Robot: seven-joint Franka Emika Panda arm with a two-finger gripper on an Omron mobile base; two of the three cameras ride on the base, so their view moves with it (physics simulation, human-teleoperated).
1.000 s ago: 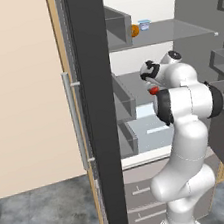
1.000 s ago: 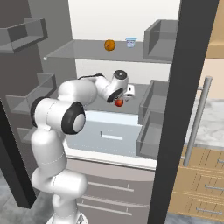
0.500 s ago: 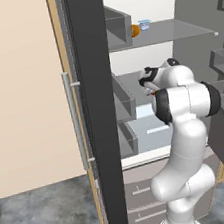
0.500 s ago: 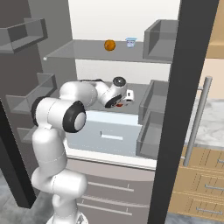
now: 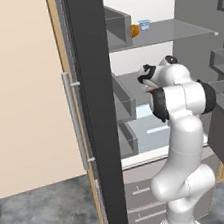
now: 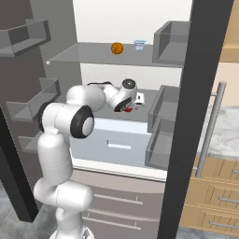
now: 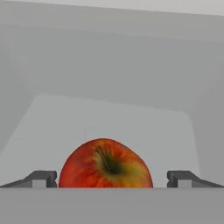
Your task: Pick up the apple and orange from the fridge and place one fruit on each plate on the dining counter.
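Note:
The fridge (image 5: 99, 116) stands open in front of me. A red and yellow apple (image 7: 105, 164) lies on its grey middle shelf (image 6: 149, 100), stem toward the camera. My gripper (image 7: 113, 179) is open, one fingertip (image 7: 41, 178) on each side of the apple and neither touching it. In the right base view the gripper (image 6: 129, 108) reaches over that shelf, with a bit of the apple (image 6: 126, 110) red beneath it. The orange (image 6: 117, 47) rests on the top shelf, well above the hand; it is also visible as the orange (image 5: 134, 30) behind a door bin. The plates and dining counter are out of view.
A small pale-blue cup (image 6: 139, 45) stands right of the orange. Grey door bins (image 6: 161, 135) flank the opening, a white drawer (image 6: 116, 142) lies under the middle shelf, and the black door edge (image 6: 184, 116) with its silver handle (image 6: 210, 128) stands close on the right.
The arm has stretched deeper into the fridge, carrying the open hand forward along the middle shelf until the apple sits between the fingers. The orange and cup have not moved.

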